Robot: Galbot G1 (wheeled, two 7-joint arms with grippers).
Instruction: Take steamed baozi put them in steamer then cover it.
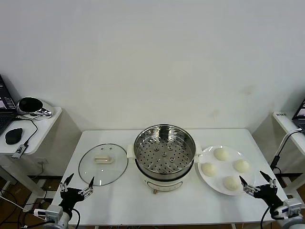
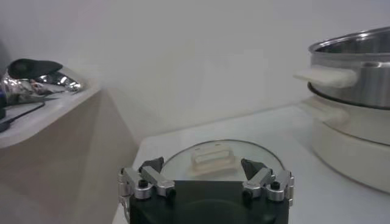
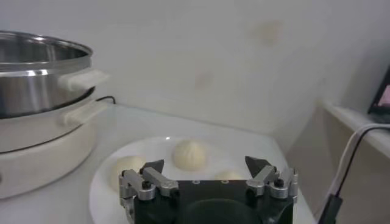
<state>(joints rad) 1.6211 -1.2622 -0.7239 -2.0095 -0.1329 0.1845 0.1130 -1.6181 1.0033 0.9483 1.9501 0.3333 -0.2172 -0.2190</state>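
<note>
The steamer, a shiny steel pot with a perforated tray on a white base, stands mid-table and holds nothing. Several cream-white baozi lie on a white plate to its right. The glass cover lies flat on the table to its left, handle up. My left gripper is open and empty at the table's front left, just before the cover. My right gripper is open and empty at the front right, beside the plate; baozi show beyond its fingers.
A side table with a mouse and a shiny object stands at the left. Another shelf and a cable are at the right. The steamer's side handle juts toward the cover.
</note>
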